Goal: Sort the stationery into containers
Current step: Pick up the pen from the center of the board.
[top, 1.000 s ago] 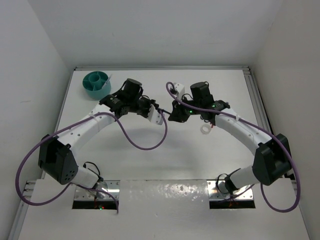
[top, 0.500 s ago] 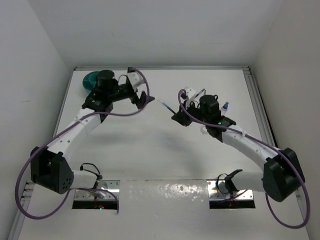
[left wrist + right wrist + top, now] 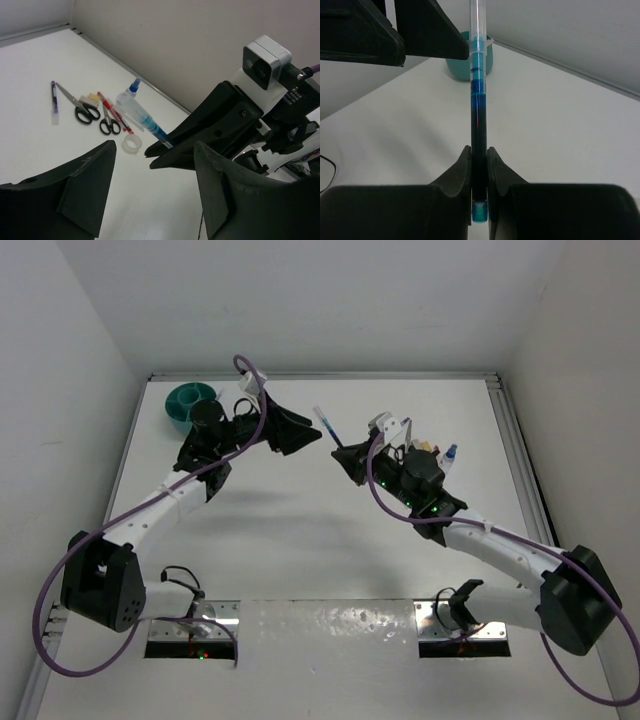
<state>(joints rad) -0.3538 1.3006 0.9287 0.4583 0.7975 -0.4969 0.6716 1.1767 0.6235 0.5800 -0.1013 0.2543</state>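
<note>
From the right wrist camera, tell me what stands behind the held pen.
The teal organiser, far back on the table. The pen covers its middle, a left finger its upper left; its inside cannot be seen.

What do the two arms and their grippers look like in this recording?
The left arm and right arm have white links with black joint housings; a purple cable loops along each. The left gripper and right gripper have matte black, wedge-shaped fingers. A white-and-grey camera block sits on the right wrist.
</note>
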